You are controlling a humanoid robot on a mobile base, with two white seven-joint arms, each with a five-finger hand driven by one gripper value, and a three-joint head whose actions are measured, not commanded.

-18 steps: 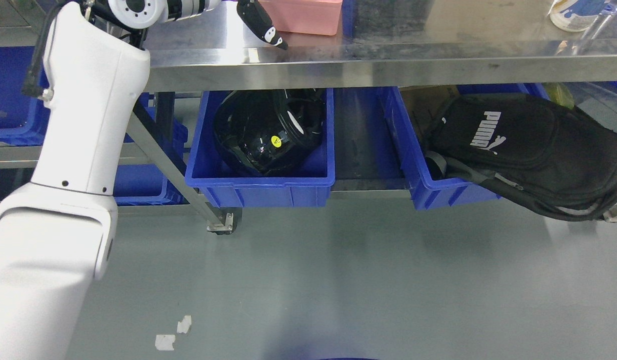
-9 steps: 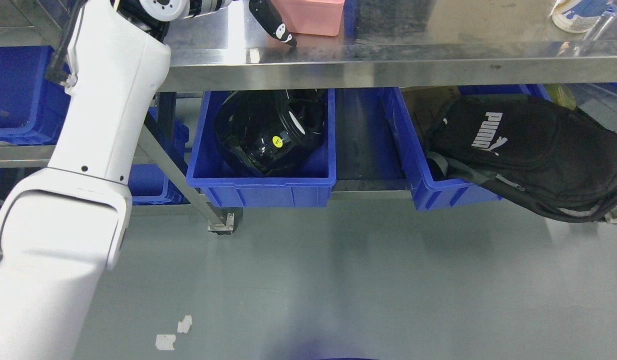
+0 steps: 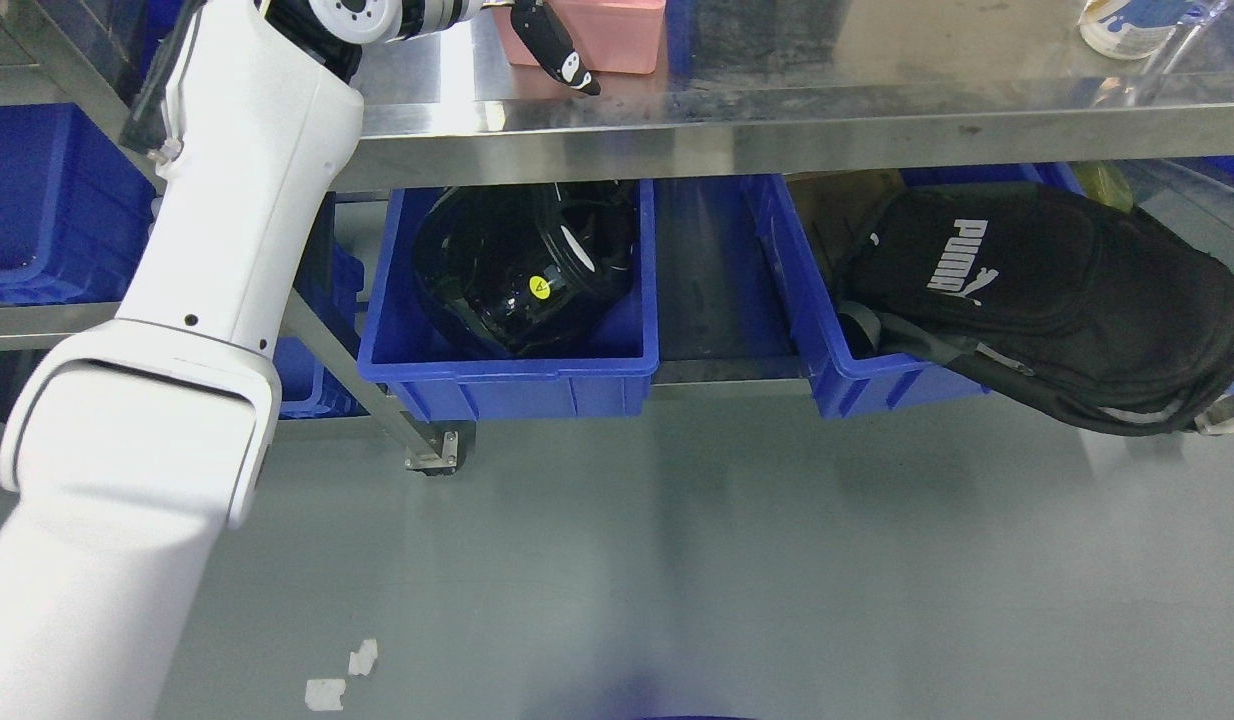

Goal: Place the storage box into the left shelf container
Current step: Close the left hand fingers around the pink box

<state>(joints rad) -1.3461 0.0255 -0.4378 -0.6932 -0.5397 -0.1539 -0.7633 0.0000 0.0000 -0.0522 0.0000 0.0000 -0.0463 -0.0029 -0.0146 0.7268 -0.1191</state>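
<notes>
The left arm [image 3: 177, 330] comes up from the lower left corner of the view, white and thick, and bends at the top edge toward the steel bench [image 3: 777, 130]. Its left hand [image 3: 552, 45] is mostly cut off by the top edge; only a dark finger [image 3: 567, 65] shows, pointing down toward the front edge of the bench. This finger lies against the front left corner of the pink storage box [image 3: 612, 35], but I cannot tell if the hand grasps the box or only touches it. The box stands on the bench top, near its front edge, at the left part.

Under the bench, a blue shelf container [image 3: 507, 375] on the left holds a black helmet [image 3: 522, 270]. A second blue container [image 3: 837, 350] on the right holds a black backpack [image 3: 1057, 300], which hangs over its rim.
</notes>
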